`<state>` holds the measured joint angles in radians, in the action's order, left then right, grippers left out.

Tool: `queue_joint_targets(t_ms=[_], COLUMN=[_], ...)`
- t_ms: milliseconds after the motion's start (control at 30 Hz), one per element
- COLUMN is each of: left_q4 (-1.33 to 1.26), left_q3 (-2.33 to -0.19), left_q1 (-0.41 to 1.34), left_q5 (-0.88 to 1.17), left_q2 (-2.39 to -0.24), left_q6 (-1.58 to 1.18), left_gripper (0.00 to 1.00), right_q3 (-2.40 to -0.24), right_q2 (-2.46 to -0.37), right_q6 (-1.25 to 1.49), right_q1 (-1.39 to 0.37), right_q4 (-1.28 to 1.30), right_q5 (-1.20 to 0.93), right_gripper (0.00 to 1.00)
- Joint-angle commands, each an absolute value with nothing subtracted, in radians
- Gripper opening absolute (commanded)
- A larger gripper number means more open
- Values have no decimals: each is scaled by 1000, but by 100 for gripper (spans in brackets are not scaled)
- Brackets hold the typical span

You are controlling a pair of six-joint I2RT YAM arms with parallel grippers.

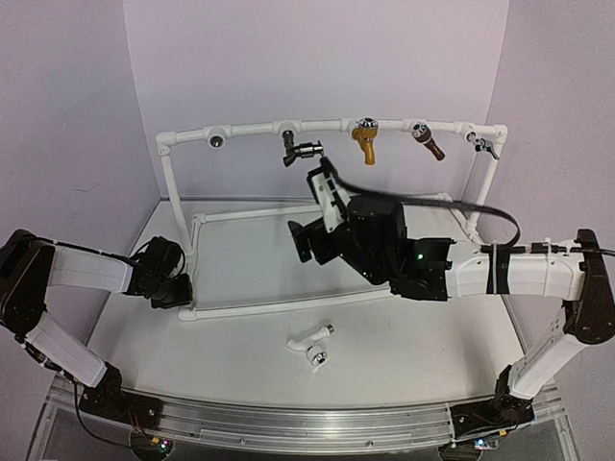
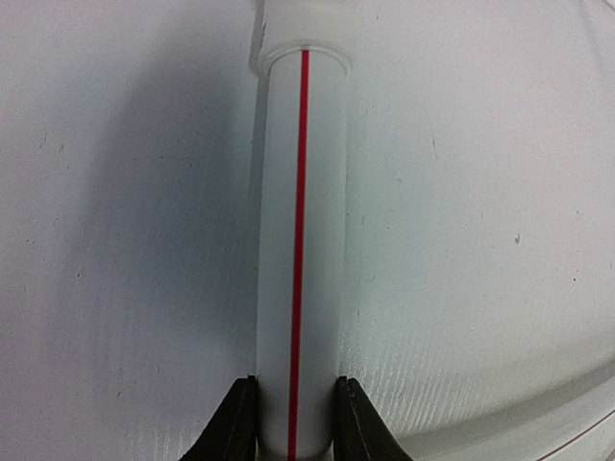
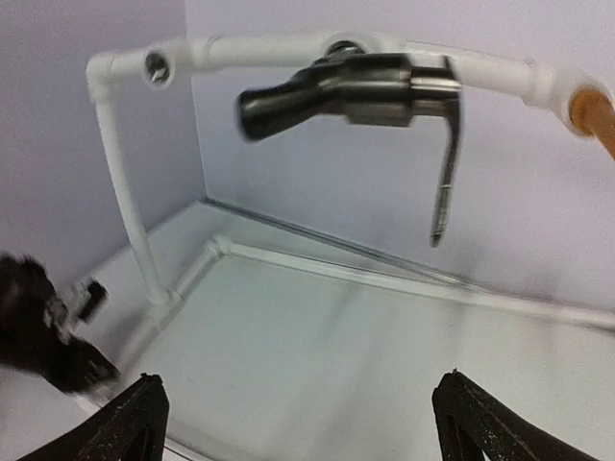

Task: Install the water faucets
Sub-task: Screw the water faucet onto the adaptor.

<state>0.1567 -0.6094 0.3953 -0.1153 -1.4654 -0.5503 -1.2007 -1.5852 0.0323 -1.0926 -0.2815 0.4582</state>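
The black faucet (image 3: 356, 91) hangs from the top rail (image 3: 259, 46) of the white pipe frame (image 1: 173, 182). It has a dark grey body with a dull metallic sheen, a rounded spout pointing sideways, and a thin lever handle dropping straight down from its other end; the right wrist view shows it slightly blurred. The right end effector (image 3: 298, 384) is just below and in front of it, its fingers spread wide with nothing between them. The white faucet (image 1: 312, 346) lies on its side on the bench (image 1: 413, 346), in front of the frame and roughly midway between the two arms. It is white plastic with a round knob end and a small threaded stub. The left end effector (image 2: 296, 384) is clenched on a base pipe (image 2: 300, 240) of the frame, which is marked with a red line, one finger pressed against each side.
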Motion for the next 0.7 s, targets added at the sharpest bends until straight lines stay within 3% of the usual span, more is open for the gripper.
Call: queue_joint_targets(t_ms=[0, 200, 367, 667], left_q4=[193, 195, 195, 191], left_q3=[-618, -622, -623, -617], left_q1=[418, 419, 420, 420], left_q5=[-61, -64, -66, -65], left_q2=[-1489, -1495, -1496, -1485], left_q6=[-607, -607, -608, -608], left_gripper=[0, 0, 0, 0], right_q3=[-1236, -1285, -1281, -1495], right_q2=[-1582, -1573, -1610, -1802], right_q6=[-764, -1222, -1626, -1864], right_q1=[-1148, -1201, -1234, -1177], right_q4=[-135, -145, -384, -578], right_q5=[586, 694, 714, 672], right_gripper=[98, 98, 98, 98])
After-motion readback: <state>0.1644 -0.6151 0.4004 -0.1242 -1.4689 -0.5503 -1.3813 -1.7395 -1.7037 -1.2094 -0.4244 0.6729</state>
